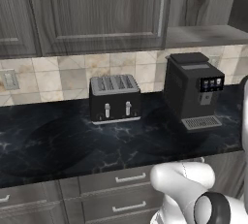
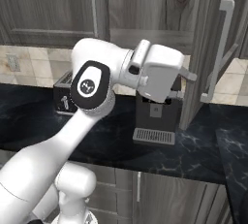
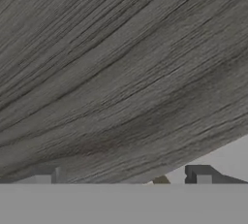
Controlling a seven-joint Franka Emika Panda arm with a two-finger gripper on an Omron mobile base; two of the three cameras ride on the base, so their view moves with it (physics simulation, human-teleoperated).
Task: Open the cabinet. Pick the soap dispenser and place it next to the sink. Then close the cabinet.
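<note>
The cabinet (image 1: 97, 9) hangs above the counter, its left door shut with a silver bar handle (image 1: 162, 9). Its right door (image 2: 196, 48) stands swung out toward me, its handle (image 2: 220, 48) on the outer face, and a bare shelf (image 1: 203, 34) shows inside. My gripper (image 2: 184, 83) is in front of the coffee machine, pointing at the open door's inner face. In the hand view that wood grain (image 3: 121, 72) is very close, and my gripper (image 3: 123, 177) is open with nothing between its tips. The soap dispenser is out of view. The sink (image 1: 43, 145) is out of view too.
A black toaster (image 1: 115, 99) and a black coffee machine (image 1: 193, 89) stand on the dark marble counter (image 1: 145, 145) against the tiled wall. Drawers with short handles (image 1: 131, 177) run below. My own arm (image 2: 87, 92) crosses the middle of the right base view.
</note>
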